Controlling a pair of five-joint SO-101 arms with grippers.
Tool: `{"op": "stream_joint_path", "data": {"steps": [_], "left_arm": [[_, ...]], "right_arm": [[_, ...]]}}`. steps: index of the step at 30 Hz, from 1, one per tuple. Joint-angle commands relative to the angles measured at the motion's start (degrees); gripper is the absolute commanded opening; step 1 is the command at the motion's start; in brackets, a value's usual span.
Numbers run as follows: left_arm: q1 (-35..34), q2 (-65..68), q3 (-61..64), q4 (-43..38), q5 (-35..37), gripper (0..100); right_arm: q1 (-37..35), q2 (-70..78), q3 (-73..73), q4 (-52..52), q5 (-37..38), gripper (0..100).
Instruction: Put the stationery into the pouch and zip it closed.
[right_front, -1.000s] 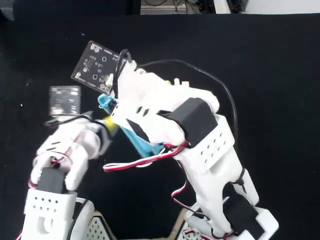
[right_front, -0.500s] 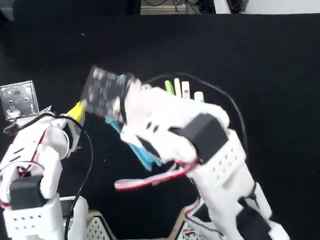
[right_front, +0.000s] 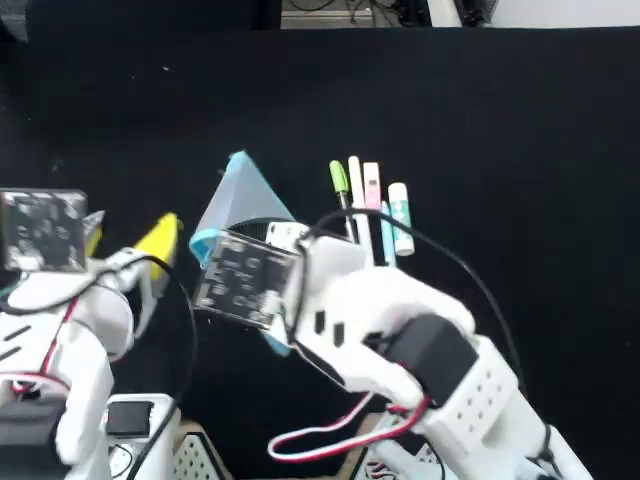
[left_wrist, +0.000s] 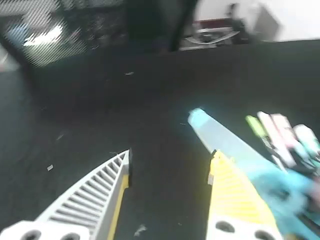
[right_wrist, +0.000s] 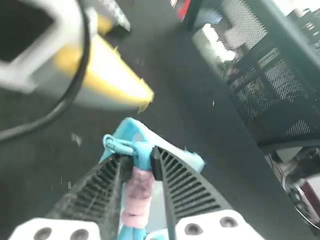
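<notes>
Clearly translucent light-blue pouch (right_front: 238, 195) in pinch of right tool (right_wrist: 142, 155); left tool (left_wrist: 170, 155) spread.

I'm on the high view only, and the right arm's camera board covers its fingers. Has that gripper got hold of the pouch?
Observer: Yes. In the right wrist view the right gripper is shut on the pouch, close to what looks like the zip pull.
Operator: And the left gripper, is it carrying anything?
Observer: No. The left wrist view shows the left gripper open, with nothing between its fingers.
</notes>
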Motion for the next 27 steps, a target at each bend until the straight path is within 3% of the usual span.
{"op": "stream_joint_path", "data": {"steps": [1, 14, 27], "left_arm": [[8.22, 0.53, -4.62, 2.37, -1.41, 26], [10.95, 0.53, -4.44, -1.85, -6.42, 26], [11.12, 0.09, -7.96, 0.62, -9.49, 26]], "right_arm": [[0.26, -6.55, 5.58, -6.59, -1.93, 1.1], [0.35, -12.35, 10.77, -5.54, -1.93, 1.1], [0.35, -12.26, 10.95, -5.27, -1.93, 1.1]]}}
